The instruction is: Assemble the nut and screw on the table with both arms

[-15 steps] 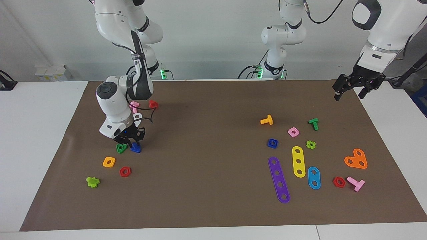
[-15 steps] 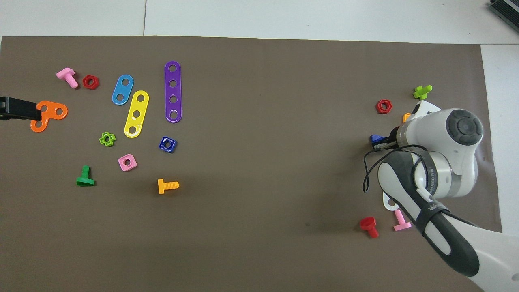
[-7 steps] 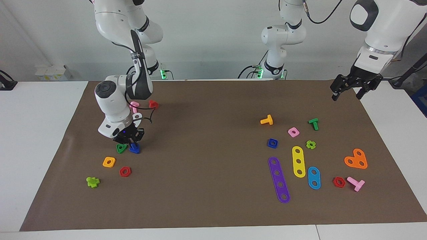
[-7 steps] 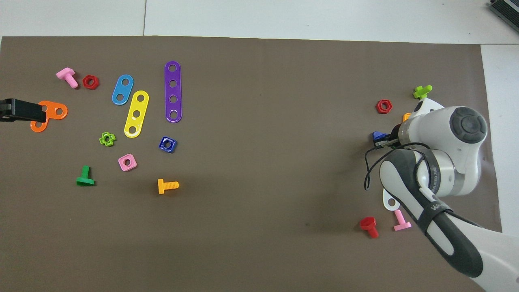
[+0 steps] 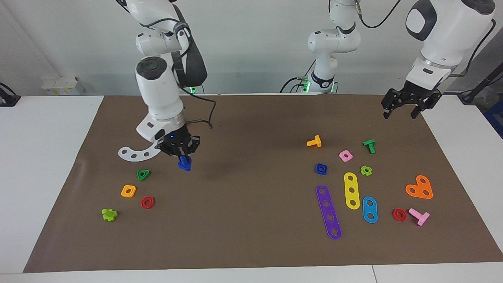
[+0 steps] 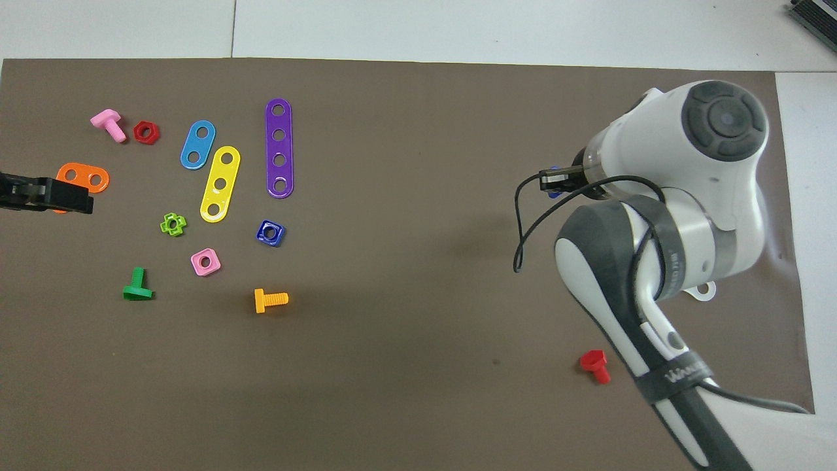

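Observation:
My right gripper (image 5: 182, 155) is shut on the dark-blue screw (image 5: 184, 162) and holds it in the air over the brown mat (image 5: 251, 204), head down. In the overhead view only a sliver of the screw (image 6: 554, 192) shows under the right gripper (image 6: 556, 179). The dark-blue square nut (image 5: 321, 168) lies flat on the mat toward the left arm's end; it also shows in the overhead view (image 6: 270, 232). My left gripper (image 5: 405, 108) is open and empty in the air, over the orange heart-shaped plate (image 6: 91, 177) in the overhead view (image 6: 49, 195).
A white curved plate (image 5: 135, 153), green triangular nut (image 5: 143, 174), orange-yellow nut (image 5: 128, 191), red hex nut (image 5: 147, 202) and lime bolt (image 5: 109, 214) lie near the right gripper. Around the blue nut lie an orange bolt (image 5: 314, 142), pink nut (image 5: 345, 155), green bolt (image 5: 369, 146) and coloured strips (image 5: 328, 211).
My right gripper has lifted the blue screw off the mat beside the green triangular nut and carried it up and toward the table's middle. My left gripper has drifted slightly toward the middle.

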`<state>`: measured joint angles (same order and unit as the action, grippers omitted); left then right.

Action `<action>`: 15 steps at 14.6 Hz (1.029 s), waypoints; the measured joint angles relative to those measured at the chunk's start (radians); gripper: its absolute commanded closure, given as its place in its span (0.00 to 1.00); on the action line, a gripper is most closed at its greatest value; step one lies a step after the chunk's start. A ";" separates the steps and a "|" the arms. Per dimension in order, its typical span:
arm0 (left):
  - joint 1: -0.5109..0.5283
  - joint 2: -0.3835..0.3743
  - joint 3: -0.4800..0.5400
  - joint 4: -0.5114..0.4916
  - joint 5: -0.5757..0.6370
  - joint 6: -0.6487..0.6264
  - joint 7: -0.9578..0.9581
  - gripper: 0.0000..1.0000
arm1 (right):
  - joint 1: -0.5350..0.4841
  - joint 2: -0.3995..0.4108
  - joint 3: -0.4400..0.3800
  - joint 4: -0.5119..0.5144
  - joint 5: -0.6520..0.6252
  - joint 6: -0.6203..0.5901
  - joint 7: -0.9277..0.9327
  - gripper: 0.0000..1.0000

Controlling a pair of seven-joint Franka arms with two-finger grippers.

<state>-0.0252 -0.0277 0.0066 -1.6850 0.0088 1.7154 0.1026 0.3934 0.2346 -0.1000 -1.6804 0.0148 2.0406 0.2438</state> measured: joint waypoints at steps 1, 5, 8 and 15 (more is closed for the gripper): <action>-0.012 0.001 -0.002 -0.009 0.000 0.000 0.000 0.12 | 0.045 0.033 0.001 0.032 0.000 0.001 0.069 1.00; -0.064 0.039 -0.006 -0.040 0.000 0.015 -0.005 0.12 | 0.181 0.166 0.007 0.139 0.000 0.072 0.301 1.00; -0.104 0.097 -0.007 -0.055 -0.002 0.071 -0.029 0.12 | 0.235 0.214 0.032 0.150 0.000 0.112 0.404 1.00; -0.164 0.150 -0.011 -0.219 -0.035 0.323 -0.045 0.13 | 0.301 0.391 0.033 0.199 -0.008 0.257 0.492 1.00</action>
<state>-0.1894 0.1224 -0.0042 -1.9040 -0.0266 2.0387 0.0579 0.6942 0.6257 -0.0668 -1.4815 0.0067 2.2978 0.7361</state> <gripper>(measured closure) 0.123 0.815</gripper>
